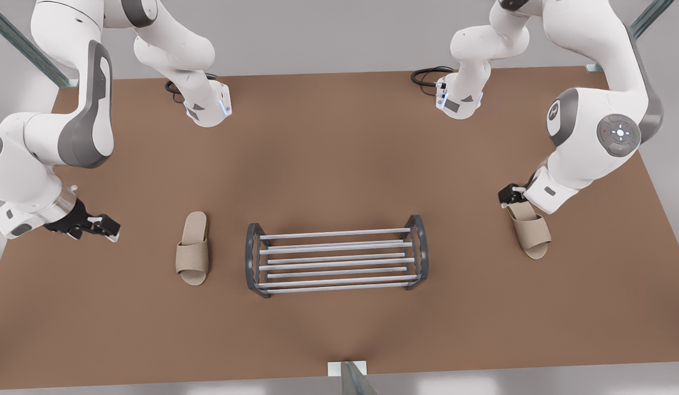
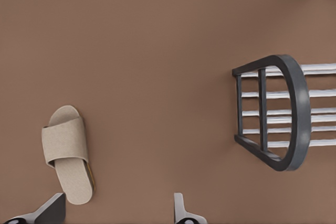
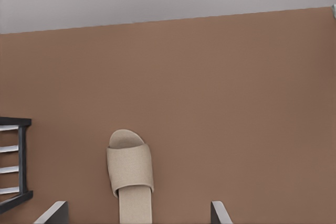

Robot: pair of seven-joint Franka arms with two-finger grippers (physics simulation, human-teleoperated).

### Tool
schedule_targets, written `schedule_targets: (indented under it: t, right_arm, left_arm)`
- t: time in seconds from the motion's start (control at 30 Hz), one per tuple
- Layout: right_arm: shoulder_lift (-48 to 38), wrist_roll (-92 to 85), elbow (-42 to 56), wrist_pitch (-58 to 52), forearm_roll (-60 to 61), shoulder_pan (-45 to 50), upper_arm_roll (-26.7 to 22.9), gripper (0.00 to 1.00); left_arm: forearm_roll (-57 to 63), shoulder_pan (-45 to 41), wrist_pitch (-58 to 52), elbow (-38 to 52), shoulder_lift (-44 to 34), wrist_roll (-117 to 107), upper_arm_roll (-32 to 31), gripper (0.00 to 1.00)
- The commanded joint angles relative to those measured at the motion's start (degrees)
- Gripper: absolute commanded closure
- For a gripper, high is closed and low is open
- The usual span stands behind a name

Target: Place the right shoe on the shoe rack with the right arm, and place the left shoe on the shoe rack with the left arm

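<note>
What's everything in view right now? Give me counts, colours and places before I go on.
shoe rack: one, pale silver rods between dark grey arched end frames, middle of the table, nothing on it.
left shoe: one, beige slipper, flat on the table at the front view's left of the rack, apart from it.
right shoe: one, beige slipper, on the table at the front view's right of the rack.
table: one, brown.
cables: two, black, by the arm bases.
left gripper: open, beside the left shoe, not touching.
right gripper: open, at the right shoe's heel.
</note>
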Motion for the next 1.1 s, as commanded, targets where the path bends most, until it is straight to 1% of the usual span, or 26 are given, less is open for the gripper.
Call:
schedule_targets:
  t: [0.0, 0.13, 0.2, 0.27, 0.3, 0.33, 0.37, 0.4, 0.43, 0.5, 0.53, 0.57, 0.6, 0.63, 0.7, 0.73, 0.77, 0.83, 0.9, 1.0, 1.07]
  right_arm:
    - [-0.07, 0.82, 0.03, 2.14, 0.04, 0.1, 0.0, 0.0]
    - [0.02, 0.82, -0.06, 2.23, 0.04, 0.01, 0.0, 0.0]
    - [1.16, 0.82, 0.21, 2.32, 0.04, 0.54, 0.0, 0.0]
    - [3.45, 0.91, 0.64, 3.37, 0.13, 0.8, 0.18, 0.0]
    - [4.59, 1.0, 0.65, 6.34, 0.3, 0.89, 0.53, 0.0]
    - [5.38, 1.26, -0.15, 13.04, 1.09, 0.89, 1.32, 0.0]
    - [5.03, 1.17, -0.76, 15.58, 1.09, 0.89, 1.41, 0.0]
    - [4.59, 1.17, -3.21, 22.61, 1.01, 0.89, 2.55, 0.0]
    - [2.84, 1.17, -6.64, 30.25, 1.0, 0.89, 2.73, 0.0]
    - [-4.45, 0.91, -12.44, 34.13, 0.3, -0.08, 2.73, 0.0]
    - [-10.25, 1.0, -25.08, 47.37, 0.3, -0.87, 2.73, 0.0]
    - [-14.3, 1.52, -38.62, 65.13, 0.39, -0.87, 2.73, 0.0]
    - [-15.36, 1.44, -47.07, 79.11, 0.39, -0.96, 2.73, 0.0]
    - [-15.97, 1.26, -49.89, 84.06, 0.39, -0.87, 3.16, 0.0]
    - [-18.7, 1.17, -51.74, 84.58, 0.48, -1.05, 4.31, 0.0]
    - [-18.88, 1.17, -54.46, 89.4, 0.39, -1.57, 4.4, 0.0]
    - [-18.79, 1.17, -57.45, 93.37, 0.39, -2.54, 4.48, 0.0]
    - [-17.64, 1.0, -57.27, 93.28, 0.39, -2.45, 4.48, 0.0]
    - [-16.16, 1.0, -56.66, 93.2, 0.48, -2.98, 4.92, 0.0]
    - [-13.78, 1.44, -55.87, 93.28, 0.57, -3.95, 4.92, 0.0]
    - [-14.22, 1.26, -56.83, 93.28, 0.57, -4.74, 5.01, 0.0]
  left_arm:
    - [0.06, -0.16, 1.96, 0.24, 0.32, -4.17, -0.05, 0.0]
    - [2.79, -1.04, 0.73, 1.21, 1.11, -2.76, -0.66, 0.0]
    - [3.14, -1.57, 0.2, 1.47, 2.69, -3.38, -1.19, 0.0]
    - [3.23, -2.01, -0.94, 4.54, 6.12, -2.94, -1.37, 0.0]
    - [3.31, -1.84, -3.31, 5.08, 6.39, -2.76, -1.37, 0.0]
    - [3.31, -1.57, -3.58, 5.08, 6.21, -2.67, -1.19, 0.0]
    - [3.4, -1.57, -3.67, 5.08, 6.3, -2.67, -1.1, 0.0]
    - [3.4, -1.57, -4.19, 4.9, 6.21, -2.41, -1.1, 0.0]
    - [3.4, -1.57, -4.63, 4.81, 6.21, 0.57, -1.1, 0.0]
    - [3.4, -1.57, -4.63, 4.72, 6.21, 1.28, -1.1, 0.0]
    - [3.4, -1.57, -4.63, 4.37, 6.39, 1.19, -1.01, 0.0]
    - [3.4, -1.57, -4.63, 4.2, 6.83, 1.19, -1.01, 0.0]
    - [3.4, -2.19, -4.72, 4.2, 7.88, 0.58, -1.01, 0.0]
    - [2.87, -1.75, -5.07, 4.46, 9.29, 0.84, -1.1, 0.0]
    - [1.73, -1.83, -3.4, 4.81, 11.66, 0.84, -1.36, 0.0]
    - [-0.03, -2.01, 0.9, 4.55, 12.19, 0.75, -2.51, 0.0]
    - [0.06, -2.01, 0.46, 4.81, 11.49, 1.02, -3.12, 0.0]
    - [0.59, -1.75, 0.38, 7.09, 10.43, 0.49, -3.12, 0.0]
    - [1.64, 0.28, -2.34, 6.75, 6.92, 1.19, -2.77, 0.0]
    - [3.31, -0.16, -3.58, 6.83, 6.65, 0.49, -3.3, 0.0]
    - [3.4, -0.43, -4.98, 6.57, 4.72, 0.14, -3.39, 0.0]
